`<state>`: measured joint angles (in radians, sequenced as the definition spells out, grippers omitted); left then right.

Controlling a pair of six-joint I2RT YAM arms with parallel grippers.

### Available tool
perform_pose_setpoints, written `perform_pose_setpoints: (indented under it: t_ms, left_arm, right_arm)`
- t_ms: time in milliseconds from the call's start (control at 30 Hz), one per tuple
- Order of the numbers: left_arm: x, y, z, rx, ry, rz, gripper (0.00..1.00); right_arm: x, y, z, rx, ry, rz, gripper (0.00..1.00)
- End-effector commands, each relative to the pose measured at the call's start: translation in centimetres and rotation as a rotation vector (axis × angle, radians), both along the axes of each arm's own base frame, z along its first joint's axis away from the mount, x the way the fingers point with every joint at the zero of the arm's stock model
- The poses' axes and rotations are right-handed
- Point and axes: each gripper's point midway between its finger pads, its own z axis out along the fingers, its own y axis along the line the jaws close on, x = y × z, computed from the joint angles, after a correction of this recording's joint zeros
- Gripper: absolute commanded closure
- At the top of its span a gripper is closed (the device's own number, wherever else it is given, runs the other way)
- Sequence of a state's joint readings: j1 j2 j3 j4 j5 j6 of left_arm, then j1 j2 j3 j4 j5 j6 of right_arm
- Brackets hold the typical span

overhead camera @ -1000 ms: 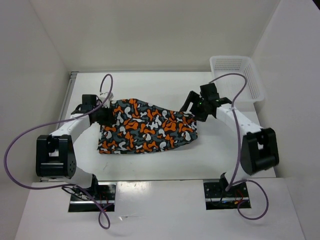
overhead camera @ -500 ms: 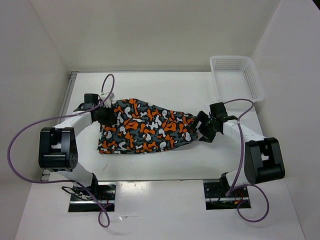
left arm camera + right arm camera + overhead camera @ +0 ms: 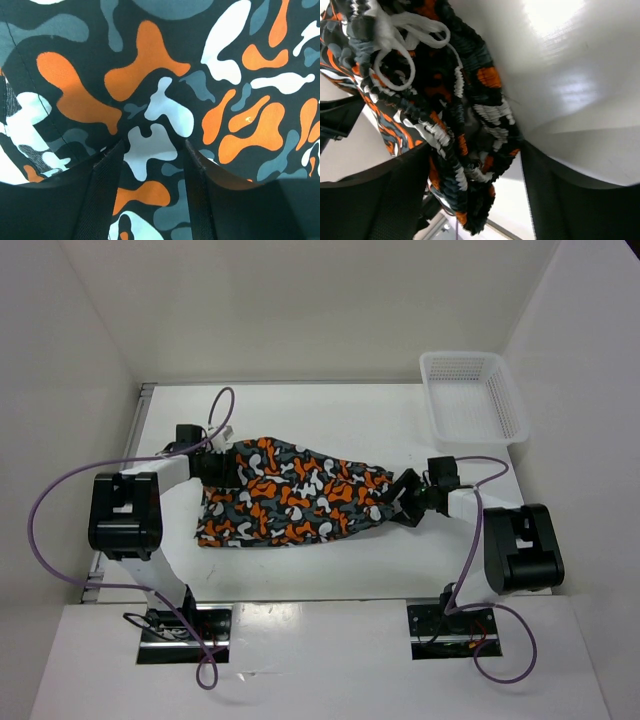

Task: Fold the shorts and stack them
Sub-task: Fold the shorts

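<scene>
The shorts (image 3: 290,495), printed in orange, white, grey and black, lie spread flat in the middle of the table. My left gripper (image 3: 213,466) rests low on their upper left edge. In the left wrist view its fingers (image 3: 106,192) stand apart with flat fabric (image 3: 160,100) between them. My right gripper (image 3: 400,506) is at the shorts' right end. In the right wrist view its jaws are wide apart around the gathered elastic waistband (image 3: 465,145), with the white drawstring (image 3: 400,45) just beyond.
A white mesh basket (image 3: 470,395) stands at the back right corner. White walls close in the table on the left, back and right. Purple cables loop off both arms.
My right gripper has come down from the shorts' upper right corner to the waistband end. My left arm has swung in closer, with its gripper staying at the left edge.
</scene>
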<state>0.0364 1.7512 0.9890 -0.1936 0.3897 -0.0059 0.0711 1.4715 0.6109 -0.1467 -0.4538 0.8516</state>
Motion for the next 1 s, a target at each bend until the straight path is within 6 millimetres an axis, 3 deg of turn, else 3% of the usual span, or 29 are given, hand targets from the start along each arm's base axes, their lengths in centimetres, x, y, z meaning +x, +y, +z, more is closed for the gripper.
perform_pose_setpoints:
  t_ms: [0, 100, 133, 200, 267, 367, 533, 567, 733, 833, 900, 967]
  left_arm:
    - [1.9, -0.2, 0.4, -0.006, -0.052, -0.014, 0.42]
    - [1.7, 0.1, -0.5, 0.009, -0.028, -0.004, 0.44]
    - [1.7, 0.1, -0.5, 0.009, -0.028, -0.004, 0.44]
    - [1.5, 0.1, -0.6, 0.009, -0.019, -0.004, 0.44]
    - [1.7, 0.4, 0.4, 0.026, -0.034, 0.007, 0.44]
    - [1.8, 1.1, 1.6, 0.060, -0.049, 0.029, 0.40]
    - [1.2, 3.2, 2.0, 0.069, -0.050, 0.086, 0.40]
    - [1.2, 3.2, 2.0, 0.069, -0.050, 0.086, 0.40]
    - [0.7, 2.8, 0.9, 0.069, -0.039, 0.075, 0.40]
    - [0.9, 2.4, 0.5, 0.069, -0.049, 0.064, 0.40]
    - [0.7, 1.8, -1.1, 0.060, -0.033, 0.050, 0.44]
    - [0.6, 0.9, -2.1, 0.029, -0.018, 0.021, 0.50]
  right_arm:
    - [1.2, -0.1, -0.9, 0.015, -0.035, -0.036, 0.27]
    - [1.6, -0.4, -1.4, 0.003, -0.043, -0.057, 0.42]
    - [2.0, -0.7, -1.5, -0.015, -0.051, -0.080, 0.55]
    - [2.4, -1.1, -1.5, -0.036, -0.055, -0.095, 0.69]
    - [2.9, -1.8, -1.2, -0.081, -0.048, -0.108, 0.87]
    - [3.4, -3.0, -0.1, -0.159, -0.056, -0.122, 1.00]
    - [2.9, -4.5, 2.5, -0.249, -0.066, -0.137, 1.00]
    - [1.8, -4.8, 2.2, -0.267, -0.021, -0.138, 1.00]
    - [1.7, -6.3, 5.5, -0.343, -0.086, -0.165, 1.00]
    - [2.4, -6.7, 8.0, -0.368, -0.149, -0.164, 1.00]
    - [3.3, -6.4, 9.8, -0.380, -0.198, -0.136, 1.00]
    - [4.2, -4.9, 11.7, -0.398, -0.245, -0.076, 1.00]
